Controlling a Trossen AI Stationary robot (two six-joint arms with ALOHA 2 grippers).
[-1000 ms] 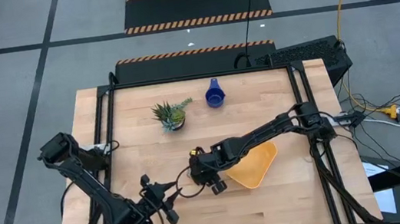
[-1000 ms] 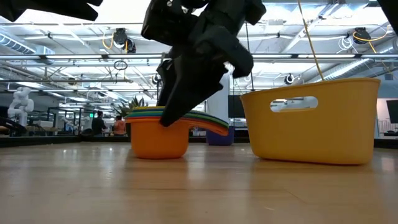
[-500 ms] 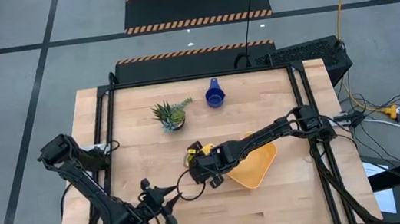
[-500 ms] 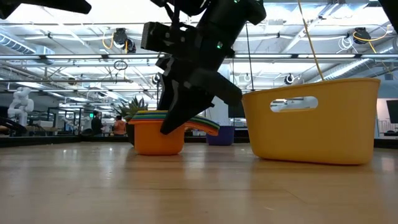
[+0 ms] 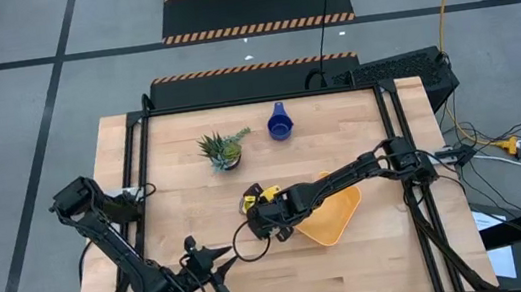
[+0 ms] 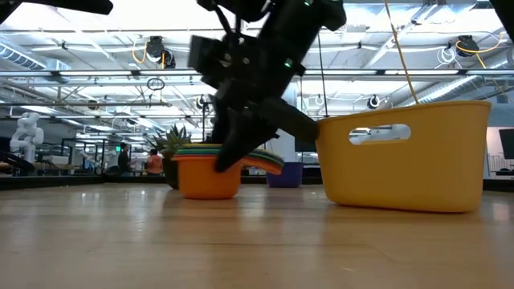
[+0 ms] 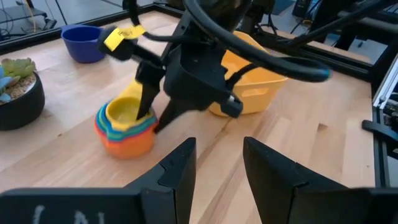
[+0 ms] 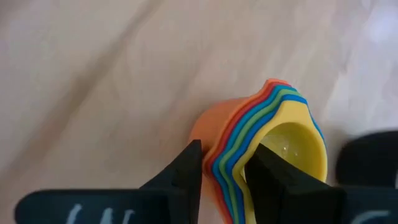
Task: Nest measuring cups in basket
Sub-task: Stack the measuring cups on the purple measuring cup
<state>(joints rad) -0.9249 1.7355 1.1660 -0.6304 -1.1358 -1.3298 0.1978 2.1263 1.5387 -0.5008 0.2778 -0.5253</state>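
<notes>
Far left, near the front edge of the pale wooden desk (image 5: 377, 262): left claw (image 7: 217, 152). Hangs well above the desk with fingers partly apart and nothing between them. Looks to be parked there, out of the way, so the other arm has room.

Next, toward the back of the desk: small spiky green plant in a dark pot (image 5: 223, 151). Not part of the job, just standing there.

Near the middle: stack of round plastic measuring cups (image 7: 124, 121), orange on the outside, then red, green and blue rims, yellow in the very middle. Stands upright on the desk, just beside the basket and not in it. Packed one inside the other, probably so all can go in one lift.

Right on top of the stack: right claw (image 8: 225, 155). Reaches down with one finger outside the orange cup and one inside the yellow cup. Pinches the wall of the stack between them, likely a good place to grab so nothing slips apart.

A bit further right and far back: one dark blue plastic cup (image 5: 280, 123), alone, well apart from the stack. Not nested yet.

Then the orange-yellow plastic basket (image 6: 418, 172), open side up, ready for cups. Nothing to be seen inside from above.
</notes>
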